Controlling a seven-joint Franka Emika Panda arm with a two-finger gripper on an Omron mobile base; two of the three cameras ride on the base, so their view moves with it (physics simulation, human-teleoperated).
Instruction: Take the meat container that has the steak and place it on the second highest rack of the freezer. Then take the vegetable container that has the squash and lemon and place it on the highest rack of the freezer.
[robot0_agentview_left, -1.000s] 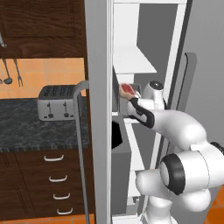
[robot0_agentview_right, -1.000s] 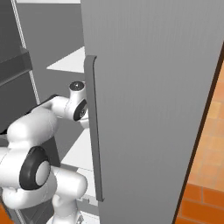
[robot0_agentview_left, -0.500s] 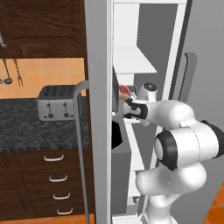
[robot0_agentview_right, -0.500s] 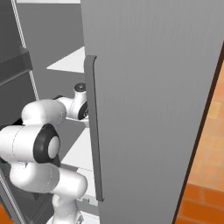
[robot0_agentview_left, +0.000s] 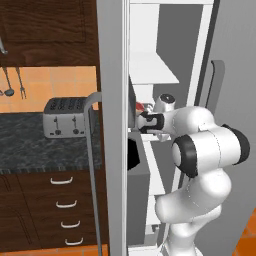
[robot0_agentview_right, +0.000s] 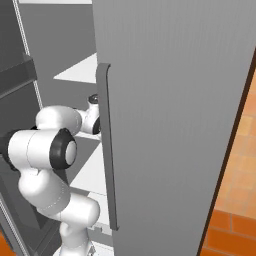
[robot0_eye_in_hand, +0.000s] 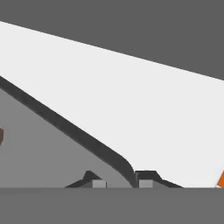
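The freezer stands open, the white arm reaching in at the second highest rack, where the steak shows red just beyond the wrist. The fingers sit nearly together, apparently pinching the container's thin dark rim. The container looks stiff and light, so that rim seems the sensible hold, kept level.

In the left base view, the steak is only a red sliver at picture centre, the rest behind the freezer wall edge and the pincer. The pincer's tips are lost behind that edge, so what they clamp cannot be made out. In the right base view, the grey door hides the hand. The toaster is partly covered by a grey bar handle.
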